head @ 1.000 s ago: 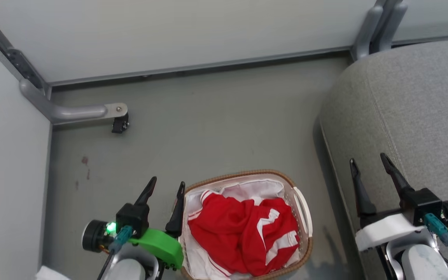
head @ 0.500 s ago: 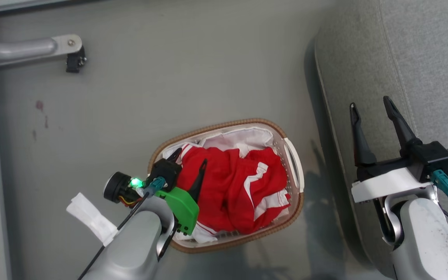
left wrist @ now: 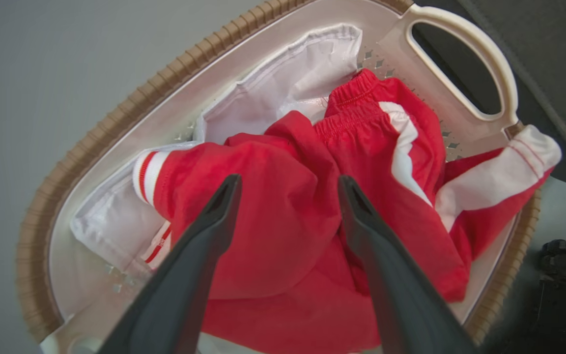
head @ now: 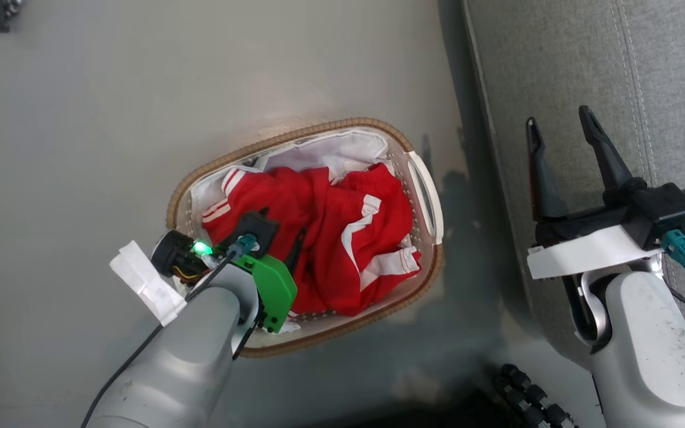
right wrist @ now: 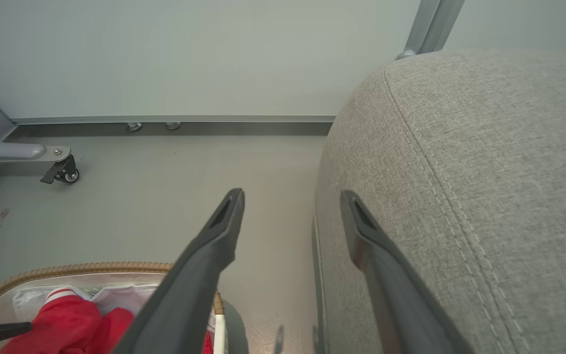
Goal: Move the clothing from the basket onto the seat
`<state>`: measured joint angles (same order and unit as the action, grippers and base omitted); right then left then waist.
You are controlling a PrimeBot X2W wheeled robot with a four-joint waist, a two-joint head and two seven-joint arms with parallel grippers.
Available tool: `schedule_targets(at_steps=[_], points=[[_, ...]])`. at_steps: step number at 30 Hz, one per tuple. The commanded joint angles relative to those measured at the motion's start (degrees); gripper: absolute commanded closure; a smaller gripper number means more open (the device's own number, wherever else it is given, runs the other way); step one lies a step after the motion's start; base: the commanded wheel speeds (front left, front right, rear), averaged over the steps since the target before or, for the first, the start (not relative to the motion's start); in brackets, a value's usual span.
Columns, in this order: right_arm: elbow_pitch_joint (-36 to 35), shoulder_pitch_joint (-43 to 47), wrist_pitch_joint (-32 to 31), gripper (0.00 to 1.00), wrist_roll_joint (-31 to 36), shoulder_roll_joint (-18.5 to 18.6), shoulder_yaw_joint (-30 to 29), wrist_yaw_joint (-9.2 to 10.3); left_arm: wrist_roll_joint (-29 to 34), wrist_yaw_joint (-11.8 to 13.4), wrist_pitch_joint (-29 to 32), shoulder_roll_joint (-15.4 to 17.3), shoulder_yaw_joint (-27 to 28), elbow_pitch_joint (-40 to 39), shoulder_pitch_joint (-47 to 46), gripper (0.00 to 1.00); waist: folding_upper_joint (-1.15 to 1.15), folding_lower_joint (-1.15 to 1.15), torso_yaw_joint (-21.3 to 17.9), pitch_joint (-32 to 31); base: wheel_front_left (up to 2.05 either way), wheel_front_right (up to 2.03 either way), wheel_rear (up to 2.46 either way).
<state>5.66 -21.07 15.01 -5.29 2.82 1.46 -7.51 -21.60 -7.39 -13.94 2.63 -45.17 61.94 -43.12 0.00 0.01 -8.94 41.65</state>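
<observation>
Left gripper (left wrist: pixel 287 183) hovers wide open, empty, over the clothing (left wrist: pixel 268 231) heaped in the basket (head: pixel 319 128), frame centre; best to sink both fingers (left wrist: pixel 199 255) round a thick fold before closing. Right gripper (head: pixel 558 122) open, empty, above the seat (head: pixel 562 53) at right

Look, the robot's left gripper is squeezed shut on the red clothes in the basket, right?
Not quite. The left gripper is open, its jaws spread apart over the red clothes in the basket, nothing pinched yet. The left wrist view shows it.
</observation>
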Motion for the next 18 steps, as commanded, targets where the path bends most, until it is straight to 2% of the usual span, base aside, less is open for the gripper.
schedule_targets(at_steps=[1, 11, 12, 14, 15, 18], points=[[-0.36, -1.06, 0.26, 0.00, -0.58, 0.14, 0.42, 0.04, -0.97, -0.16, -0.03, 0.45, -0.15, 1.05, -1.38, 0.00, 0.00, -0.01, -3.22, 4.33, 0.00, 0.00, 0.00], [-0.29, -3.13, 0.26, 0.00, -1.40, 0.14, 1.14, 0.04, -4.11, -0.17, 0.53, 0.66, -0.59, 7.51, -4.14, 0.00, 0.00, -0.01, -4.84, 6.75, 0.00, 0.00, 0.00], [-0.09, -3.23, 0.26, 0.00, -1.55, 0.15, 1.18, 0.04, -4.65, -0.17, 0.65, 0.65, -0.91, 8.09, -4.13, 0.51, 0.00, -0.01, -4.98, 6.65, 0.00, 0.00, 0.00], [0.18, -3.14, 0.26, 0.00, -1.51, 0.15, 1.23, 0.04, -5.10, -0.17, 0.58, 0.63, -1.41, 8.34, -3.74, 0.87, 0.00, -0.01, -5.03, 6.29, 0.00, 0.00, 0.00], [0.32, -3.01, 0.26, 0.00, -1.57, 0.14, 1.36, 0.04, -5.39, -0.17, 0.51, 0.62, -1.68, 8.40, -3.34, 1.00, 0.00, -0.01, -5.02, 5.95, 0.00, 0.00, 0.00], [0.98, -2.28, 0.26, 0.00, -1.53, 0.15, 1.58, 0.04, -6.06, -0.17, 0.16, 0.56, -2.63, 8.04, -2.06, 1.00, 0.00, -0.01, -4.78, 4.59, 0.00, 0.00, 0.00]])
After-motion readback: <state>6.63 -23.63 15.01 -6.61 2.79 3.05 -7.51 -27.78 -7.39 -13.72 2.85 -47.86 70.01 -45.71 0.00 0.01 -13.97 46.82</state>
